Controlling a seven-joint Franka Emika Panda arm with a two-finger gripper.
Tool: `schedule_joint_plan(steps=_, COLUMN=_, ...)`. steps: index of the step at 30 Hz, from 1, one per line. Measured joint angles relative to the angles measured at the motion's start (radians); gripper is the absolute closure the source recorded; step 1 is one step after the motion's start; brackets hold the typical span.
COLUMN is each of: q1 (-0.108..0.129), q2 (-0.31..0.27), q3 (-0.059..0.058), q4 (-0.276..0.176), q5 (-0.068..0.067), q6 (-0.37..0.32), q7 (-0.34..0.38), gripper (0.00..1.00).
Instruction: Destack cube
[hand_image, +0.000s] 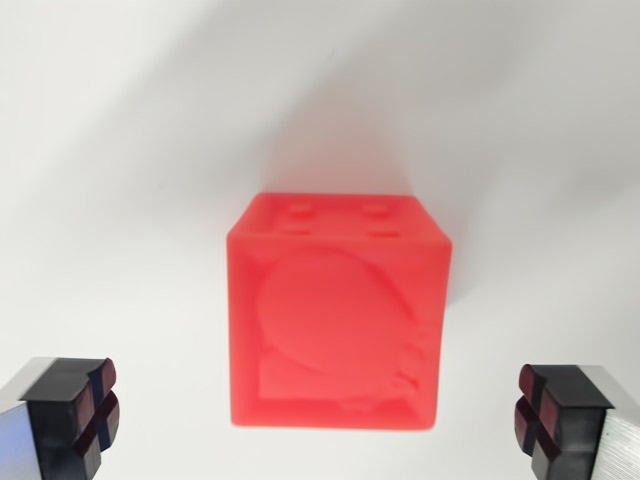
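Cube (338, 320), red and plastic, sits on the white tabletop (120, 200) in the middle of my wrist view, its top face showing a raised rounded relief and one side face four low studs; none of the tabletop's edges or corners is visible, so I cannot place it against them. My fingers (318, 415) are spread wide apart and hold nothing, one dark-padded tip at the wrist view's left and the other at its right, both clear of the cube's sides.
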Motion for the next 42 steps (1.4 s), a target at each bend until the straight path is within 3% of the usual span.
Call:
schedule_joint_plan(steps=22, q1=0.0, q2=-0.246, q3=0.0, q4=-0.014, q5=0.006, q6=-0.229, q7=-0.004, gripper=0.0)
schedule_joint_plan(steps=42, q1=0.0, q2=-0.415, q3=0.0, q4=0.027, q5=0.007, q6=-0.442, q7=-0.005, gripper=0.0)
